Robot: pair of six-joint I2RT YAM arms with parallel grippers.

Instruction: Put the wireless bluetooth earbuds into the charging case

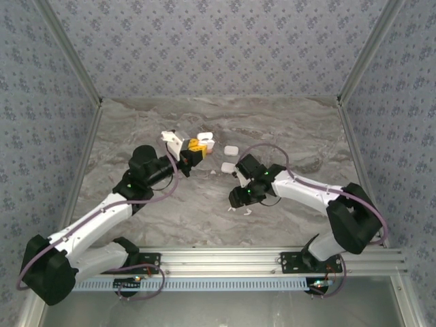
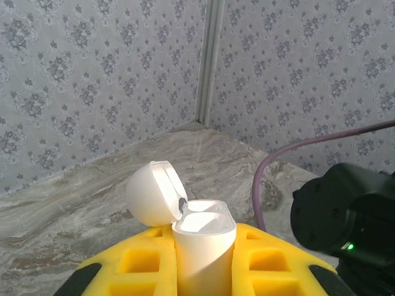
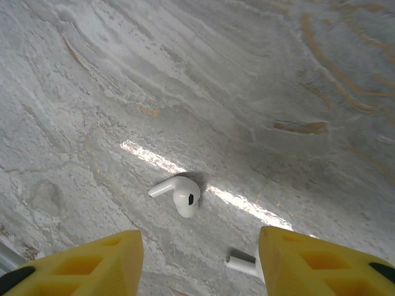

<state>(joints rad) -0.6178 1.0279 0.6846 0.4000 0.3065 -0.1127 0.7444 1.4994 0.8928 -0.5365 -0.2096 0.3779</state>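
Observation:
My left gripper is shut on an upright white charging case whose lid is flipped open to the left; its yellow fingers press on both sides of the case, whose inside cannot be made out. My right gripper hangs open and low over the marble, pointing down. A glossy white earbud lies just ahead of the gap between its fingers. A second white earbud lies by the right finger, its head hidden behind it. Both earbuds lie beneath the right gripper.
Two more white cases rest on the marble table between the arms. The right arm's dark wrist and purple cable are close to the left gripper. Patterned walls enclose three sides.

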